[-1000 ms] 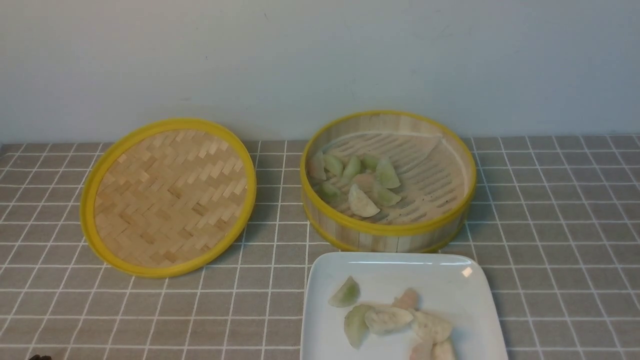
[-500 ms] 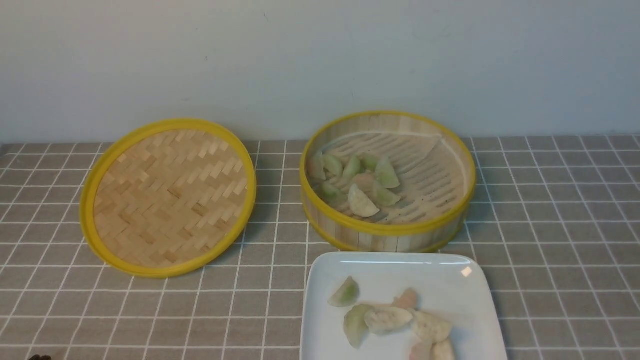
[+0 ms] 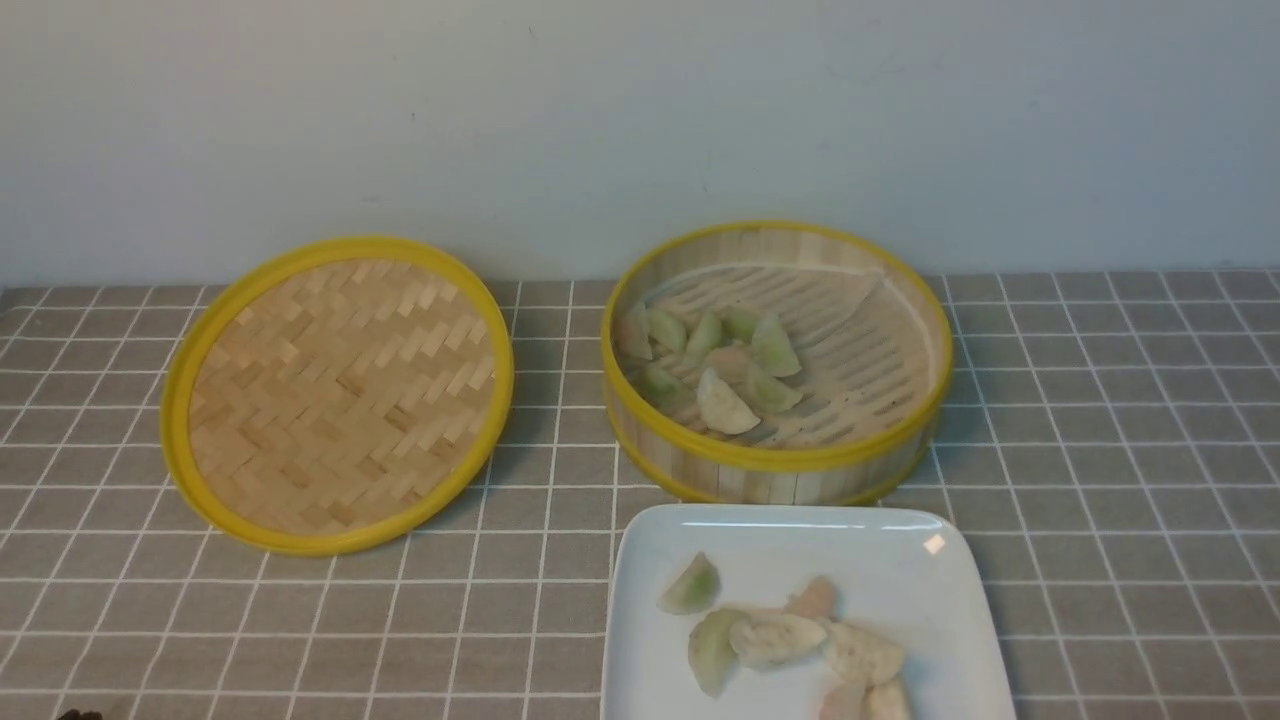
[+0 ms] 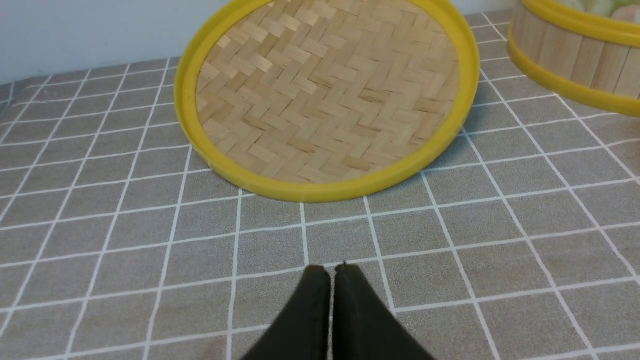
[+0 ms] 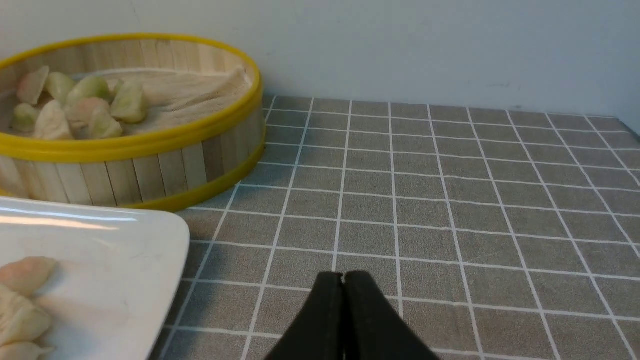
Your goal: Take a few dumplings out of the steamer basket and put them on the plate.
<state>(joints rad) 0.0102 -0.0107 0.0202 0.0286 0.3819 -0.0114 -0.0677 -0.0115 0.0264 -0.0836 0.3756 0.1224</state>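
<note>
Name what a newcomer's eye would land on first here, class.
Probably the steamer basket, yellow-rimmed and holding pale green, whitish and pinkish dumplings, at the back near the wall. The woven lid to its left draws the eye too, as does the glossy white plate in front, bearing more dumplings.

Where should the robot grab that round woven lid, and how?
Pinch the yellow rim of the woven lid on the side nearest the robot, coming from that side. It looks flat and thin-edged, too wide to span, and the rim seems a raised, firmer band. Tabletop lies open in front of it.
</note>
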